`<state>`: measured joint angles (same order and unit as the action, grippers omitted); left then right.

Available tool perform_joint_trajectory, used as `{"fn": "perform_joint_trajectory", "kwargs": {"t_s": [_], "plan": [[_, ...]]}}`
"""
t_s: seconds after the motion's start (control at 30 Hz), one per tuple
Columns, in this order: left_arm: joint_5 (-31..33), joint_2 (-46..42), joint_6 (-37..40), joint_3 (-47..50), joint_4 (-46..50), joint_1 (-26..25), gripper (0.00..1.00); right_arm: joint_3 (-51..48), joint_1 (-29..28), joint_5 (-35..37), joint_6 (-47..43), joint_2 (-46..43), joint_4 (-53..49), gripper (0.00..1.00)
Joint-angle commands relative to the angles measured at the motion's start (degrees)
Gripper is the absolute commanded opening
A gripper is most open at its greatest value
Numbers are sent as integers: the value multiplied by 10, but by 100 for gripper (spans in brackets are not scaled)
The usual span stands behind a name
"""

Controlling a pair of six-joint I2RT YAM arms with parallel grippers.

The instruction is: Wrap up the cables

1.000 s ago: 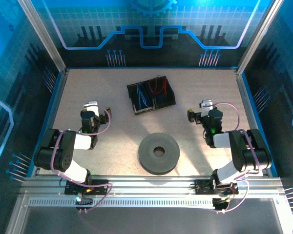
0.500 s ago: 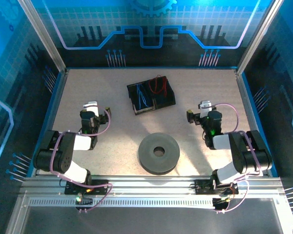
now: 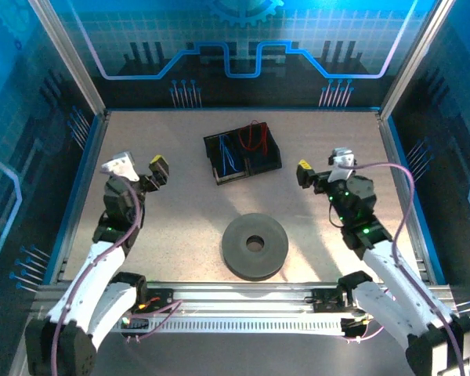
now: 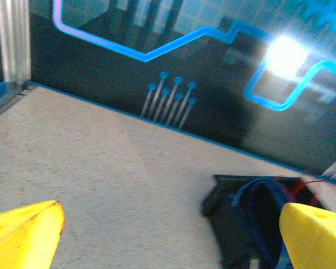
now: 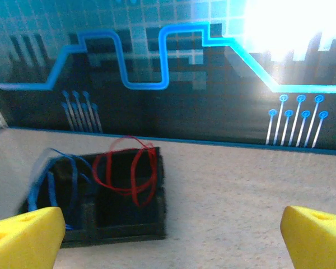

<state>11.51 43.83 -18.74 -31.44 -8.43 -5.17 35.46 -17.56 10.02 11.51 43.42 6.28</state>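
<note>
The blue cable and the red cable lie coiled in separate compartments of a black tray at the back middle of the table. My left gripper hovers open to the tray's left, well apart from it. My right gripper hovers open to the tray's right. The right wrist view has the red cable and blue cable ahead and left of the open gripper. In the left wrist view the blue cable and a bit of red cable sit ahead right of the open gripper.
A grey disc-shaped spool with a centre hole lies on the table in front of the tray, between the two arms. Blue-lit walls enclose the table on the back and sides.
Both arms have unfolded from their tucked poses. The left gripper has swung left and back. The right gripper has lifted and moved slightly back. Cables and spool have not moved.
</note>
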Motion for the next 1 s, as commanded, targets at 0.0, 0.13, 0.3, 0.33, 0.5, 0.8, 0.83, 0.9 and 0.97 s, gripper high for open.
{"fn": "perform_joint_trajectory", "kwargs": {"t_s": [0.0,0.13,0.3,0.33,0.5,0.8,0.83,0.9,0.97], "plan": [[-114,-36,-85,-44,203,-4,100,38,7,-20,114,-25,-229,100],[-195,-37,-100,-30,185,-4,99,5,52,-121,145,-47,-208,100],[-231,22,-239,4,154,-1,99,5,61,-226,137,0,-180,100],[-259,40,-248,14,122,1,99,7,53,-236,134,16,-176,100],[-336,144,-306,59,21,0,99,59,-35,-205,100,132,-191,93],[-382,236,-273,30,47,-38,99,253,-160,-138,34,382,-258,84],[-371,237,-267,24,63,-52,99,275,-169,-132,29,406,-264,83],[-352,241,-261,16,89,-76,99,327,-187,-119,18,460,-278,80],[-348,242,-267,19,94,-89,98,378,-200,-107,11,511,-295,78]]}}
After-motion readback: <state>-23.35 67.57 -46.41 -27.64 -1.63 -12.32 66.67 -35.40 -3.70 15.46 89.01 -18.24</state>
